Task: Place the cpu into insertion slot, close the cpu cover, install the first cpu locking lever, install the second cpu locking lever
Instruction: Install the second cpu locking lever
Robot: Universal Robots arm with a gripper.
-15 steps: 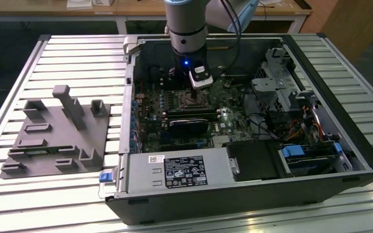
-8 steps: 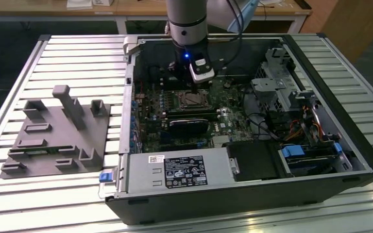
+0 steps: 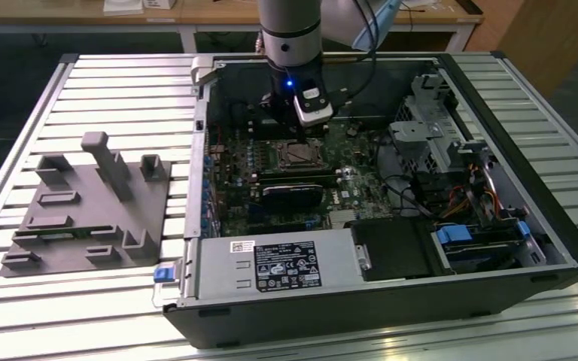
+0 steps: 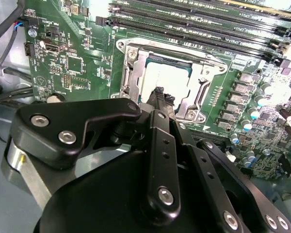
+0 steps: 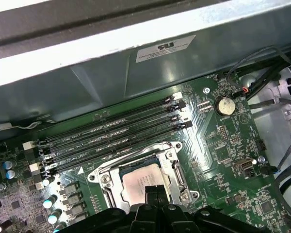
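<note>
Cpu [image 4: 167, 85] lies flat in the insertion slot [image 4: 131, 73] on the green motherboard [image 4: 77, 63], framed by the silver cpu cover [image 4: 206, 80], which looks folded down around it. It sits straight beneath the claw [image 4: 161, 94], whose dark fingertips [image 5: 153, 191] press together, closed on nothing, right over the chip's near edge; whether they touch it is unclear. Memory slots [image 5: 116, 133] run alongside the socket. The open computer case [image 3: 390, 293] rests on the slatted tabletop [image 3: 118, 83].

The cpu [image 4: 164, 77] has a pale, matt metal face, framed by the shiny bare-metal cpu cover [image 4: 203, 82]. The gripper [image 4: 161, 93] looks like matt black plastic with bright screws. The motherboard [image 5: 223, 145] is glossy green.
</note>
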